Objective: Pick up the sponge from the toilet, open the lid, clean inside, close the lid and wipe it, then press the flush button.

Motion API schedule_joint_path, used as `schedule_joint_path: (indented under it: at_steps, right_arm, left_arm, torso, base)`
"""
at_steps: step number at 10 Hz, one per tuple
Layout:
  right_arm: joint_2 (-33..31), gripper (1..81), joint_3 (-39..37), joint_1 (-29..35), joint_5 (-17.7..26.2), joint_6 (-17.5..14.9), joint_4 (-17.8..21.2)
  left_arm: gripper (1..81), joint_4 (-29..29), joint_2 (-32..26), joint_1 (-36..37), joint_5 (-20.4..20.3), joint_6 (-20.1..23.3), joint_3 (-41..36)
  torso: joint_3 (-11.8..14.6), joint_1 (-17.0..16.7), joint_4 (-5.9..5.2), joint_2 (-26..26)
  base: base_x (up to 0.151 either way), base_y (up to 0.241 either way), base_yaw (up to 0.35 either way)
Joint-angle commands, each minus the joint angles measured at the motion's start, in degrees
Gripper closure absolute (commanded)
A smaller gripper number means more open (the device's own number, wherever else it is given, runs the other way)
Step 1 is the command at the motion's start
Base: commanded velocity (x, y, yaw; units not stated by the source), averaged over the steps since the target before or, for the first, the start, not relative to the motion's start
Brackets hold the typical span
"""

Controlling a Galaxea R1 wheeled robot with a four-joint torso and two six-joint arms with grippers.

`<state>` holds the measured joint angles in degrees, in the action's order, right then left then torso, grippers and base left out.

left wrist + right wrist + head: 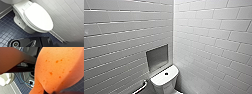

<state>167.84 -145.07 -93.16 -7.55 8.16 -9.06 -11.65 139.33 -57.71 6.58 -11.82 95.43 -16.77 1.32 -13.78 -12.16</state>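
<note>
Orange sponge (58, 65) is held pinched by the right fingers; the shut lid (38, 16) lies nearer the left arm.

No word, brand, number or sign can be read anywhere. The white glossy ceramic toilet (18, 7) carries one small grey mark just behind the hinges of its white glossy oval lid (38, 17) (too blurred to tell as letters). The orange-red soft sponge (58, 68) shows pores only.
</note>
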Motion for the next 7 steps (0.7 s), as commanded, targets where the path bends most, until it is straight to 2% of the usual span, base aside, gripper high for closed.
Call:
schedule_joint_path:
  at_steps: [1,4,7]
  right_arm:
    - [0.06,81.1,0.76,1.26,2.98,-0.16,-0.87]
    - [0.15,81.1,0.85,1.35,2.98,-0.16,-0.96]
    - [0.15,81.1,0.85,1.44,2.98,-0.16,-0.96]
  left_arm:
    - [1.0,6.38,-5.81,13.87,2.47,-0.39,-8.15]
    - [1.0,11.64,-5.63,23.36,6.59,-0.57,-10.26]
    - [1.0,15.78,-4.41,32.07,7.48,-0.66,-10.08]
  torso:
    - [-1.44,0.00,0.00,0.00]
    - [-4.15,0.00,0.00,0.00]
    - [-6.89,0.05,0.00,0.04]
  base:
    - [0.000,0.000,0.000]
    - [0.000,0.000,0.000]
    - [0.000,0.000,0.000]
